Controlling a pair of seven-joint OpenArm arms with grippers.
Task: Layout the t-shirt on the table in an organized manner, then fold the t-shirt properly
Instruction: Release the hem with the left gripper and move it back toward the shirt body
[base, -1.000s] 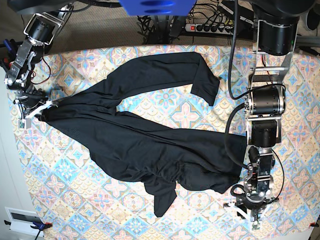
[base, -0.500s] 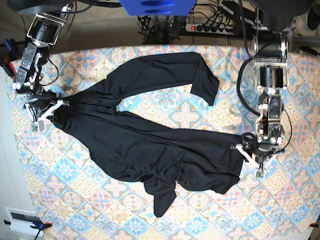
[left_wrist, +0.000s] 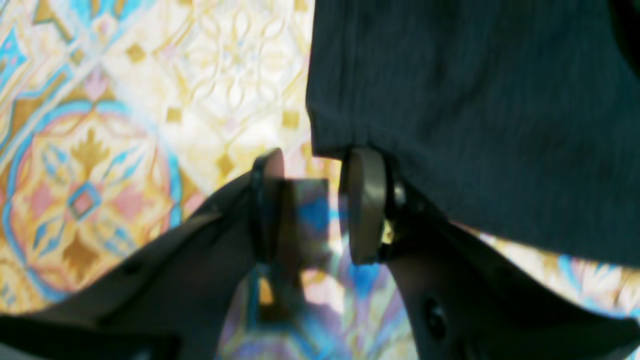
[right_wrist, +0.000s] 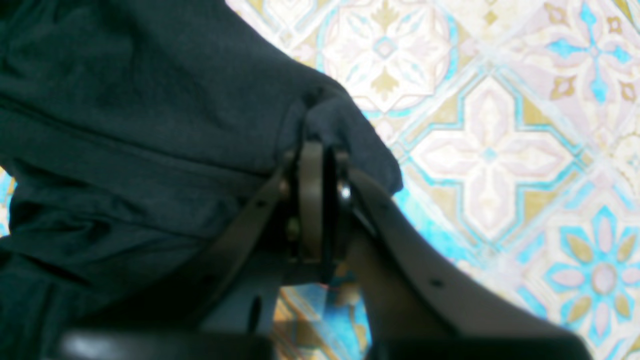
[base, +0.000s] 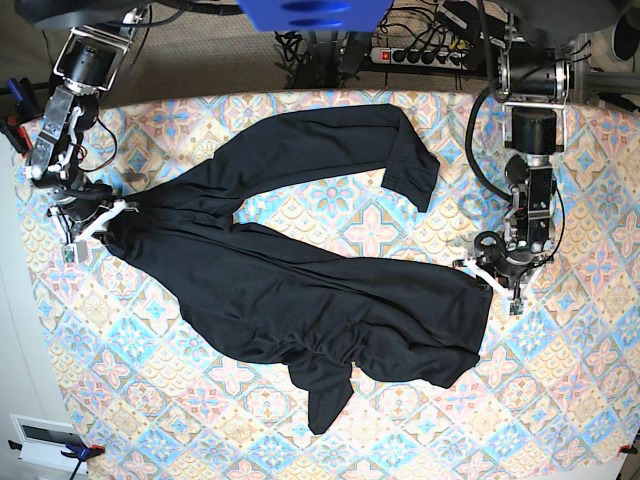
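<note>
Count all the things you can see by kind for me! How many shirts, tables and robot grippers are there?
T-shirt: 1
Table: 1
Grippers: 2, the left gripper and the right gripper
Total: 4

power strip (base: 418, 56), cables (base: 300, 45), white box (base: 40, 438)

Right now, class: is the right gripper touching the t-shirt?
Touching. The right wrist view shows the right gripper with jaws shut on a bunched edge of the black t-shirt, fabric pinched between its pads above the table.
</note>
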